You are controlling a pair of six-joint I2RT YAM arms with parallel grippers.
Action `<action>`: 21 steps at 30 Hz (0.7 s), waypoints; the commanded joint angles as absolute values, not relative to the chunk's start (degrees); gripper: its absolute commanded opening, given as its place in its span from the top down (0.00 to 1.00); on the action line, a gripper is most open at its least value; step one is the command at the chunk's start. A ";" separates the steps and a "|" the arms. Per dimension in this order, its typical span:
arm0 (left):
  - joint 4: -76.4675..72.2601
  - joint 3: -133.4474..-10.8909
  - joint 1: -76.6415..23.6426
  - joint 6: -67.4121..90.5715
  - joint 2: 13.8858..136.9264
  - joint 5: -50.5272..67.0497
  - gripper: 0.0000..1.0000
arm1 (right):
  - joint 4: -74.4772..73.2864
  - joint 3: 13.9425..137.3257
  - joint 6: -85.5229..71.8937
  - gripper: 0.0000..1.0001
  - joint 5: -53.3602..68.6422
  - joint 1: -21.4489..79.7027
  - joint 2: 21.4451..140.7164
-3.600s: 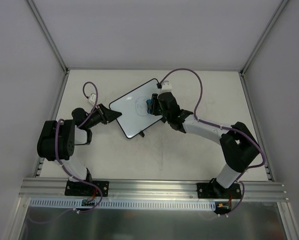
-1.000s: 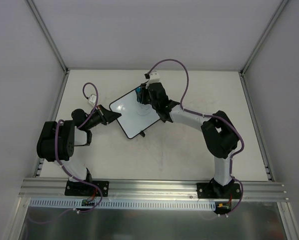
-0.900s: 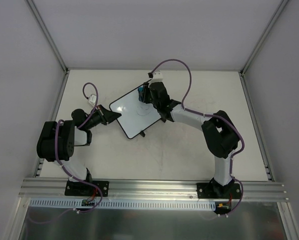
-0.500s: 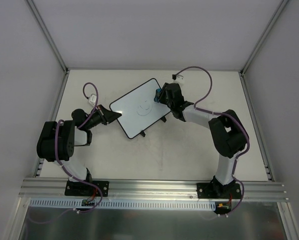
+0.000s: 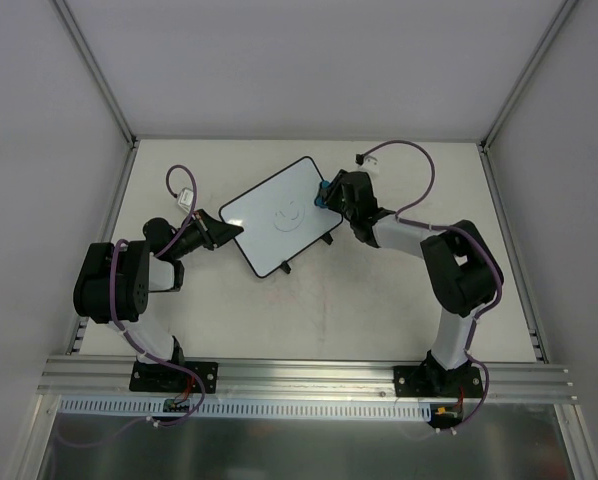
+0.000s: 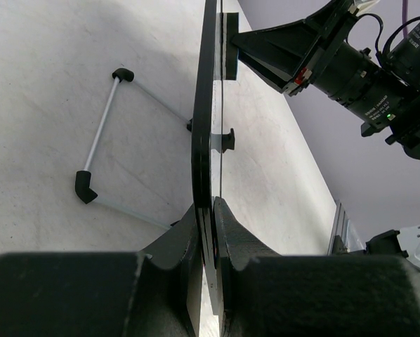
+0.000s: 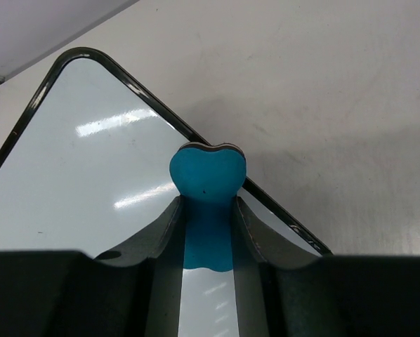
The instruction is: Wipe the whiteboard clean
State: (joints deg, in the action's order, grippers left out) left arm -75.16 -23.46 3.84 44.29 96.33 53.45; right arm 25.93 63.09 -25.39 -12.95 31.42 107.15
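The whiteboard (image 5: 274,213) lies tilted on the table, white with a thin black frame and a faint curved doodle near its middle. My left gripper (image 5: 229,230) is shut on its left edge; the left wrist view shows the board edge-on (image 6: 204,105) between my fingers. My right gripper (image 5: 327,194) is shut on the blue bone-shaped eraser (image 5: 322,193) at the board's right edge. In the right wrist view the eraser (image 7: 208,179) sits over the board's frame, with the white surface (image 7: 90,175) to its left.
The board's wire stand with two black feet (image 6: 101,151) rests on the table under it. Purple cables loop over both arms (image 5: 404,170). Metal rails (image 5: 109,100) and grey walls border the table. An aluminium beam (image 5: 299,375) runs along the front.
My right gripper swept the eraser from the board's upper middle rightward to its right edge. The circular doodle is now partly wiped, leaving curved marks. The left gripper and board stayed put.
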 commanded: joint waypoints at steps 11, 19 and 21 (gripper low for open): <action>-96.33 -22.59 4.22 40.52 96.06 55.11 1.00 | 19.60 69.78 -4.85 1.00 -15.21 41.74 109.07; -96.33 -22.59 4.22 40.61 95.89 55.28 1.00 | 22.41 70.83 1.57 1.00 -10.20 46.23 109.33; -96.33 -22.59 4.22 40.61 95.89 55.28 1.00 | 22.41 71.45 2.81 1.00 -9.49 47.72 109.77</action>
State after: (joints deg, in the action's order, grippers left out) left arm -75.02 -23.18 3.86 44.21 96.36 53.52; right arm 22.33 69.32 -1.65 -13.52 45.65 107.57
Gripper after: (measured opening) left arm 0.074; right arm 0.314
